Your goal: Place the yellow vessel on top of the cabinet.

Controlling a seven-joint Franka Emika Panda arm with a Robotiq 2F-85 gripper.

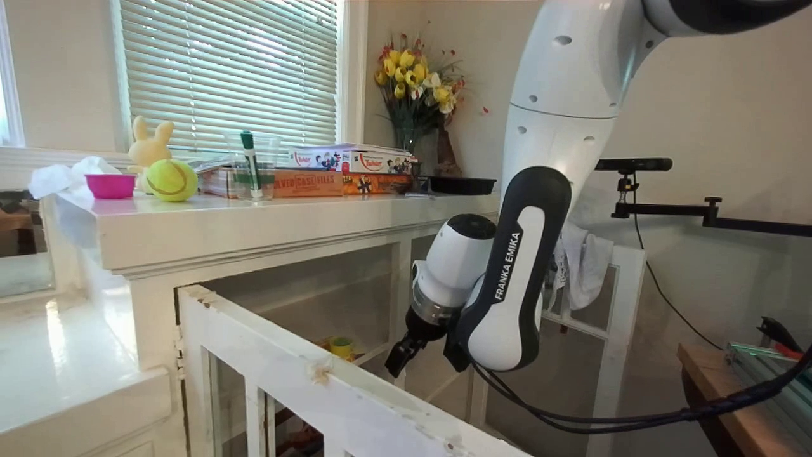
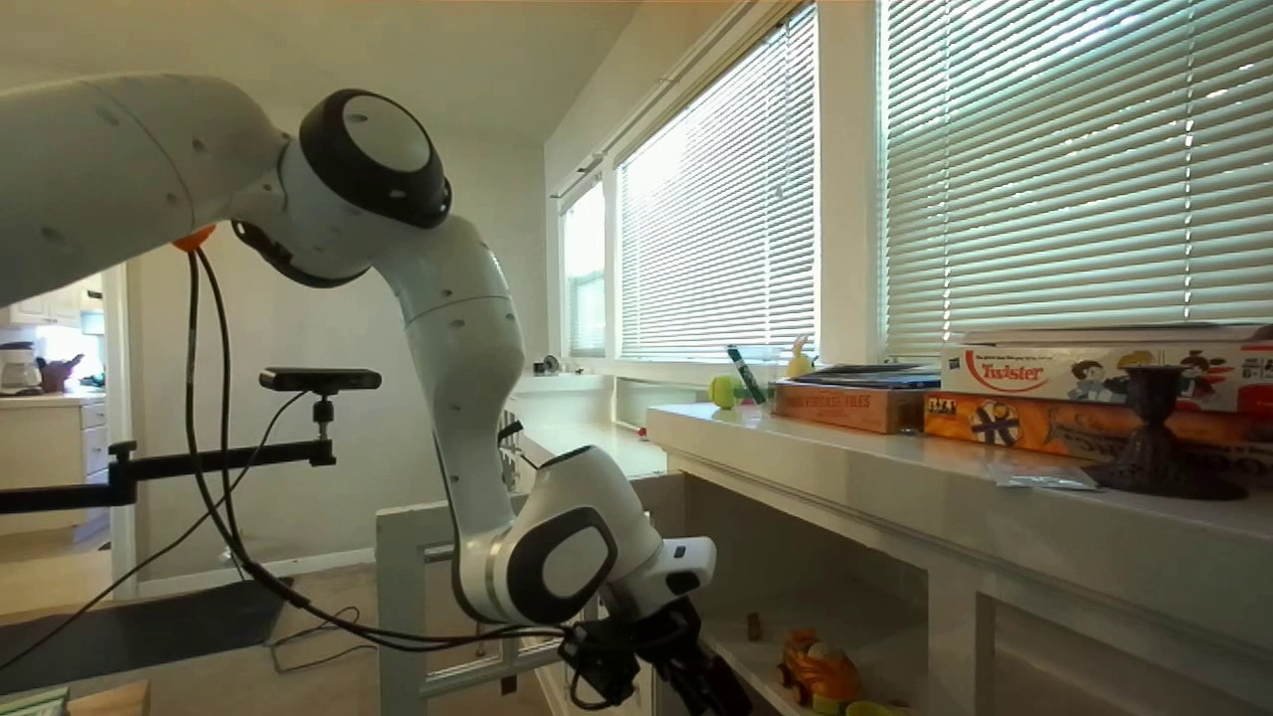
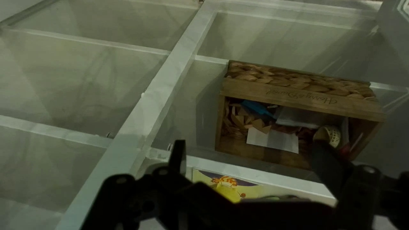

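Here the yellow cup (image 1: 340, 347) sits inside the cabinet (image 1: 304, 219).
Lower than its top front edge, the claw (image 3: 250, 150) hangs released, fingers (image 3: 178, 155) spread apart.

1. Cabinet (image 1: 254, 219): flat, glossy, cream-white top, standing higher than the gripper (image 3: 250, 145).
2. In an exterior view, up and left of the gripper, directly on the top: pink bowl (image 1: 110, 186), yellow-green ball (image 1: 171, 180), clear cup (image 1: 269, 166).
3. In an exterior view, up and right of the gripper, also on the top: orange-brown box (image 2: 840, 406), flat orange box (image 2: 1064, 428), dark candle holder (image 2: 1154, 443), clear packet (image 2: 1044, 477).
4. Inner shelf (image 2: 764, 651): orange toy vehicle (image 2: 820, 668), right of the gripper; yellow vessel (image 1: 341, 347), left of it in an exterior view, lower part hidden.
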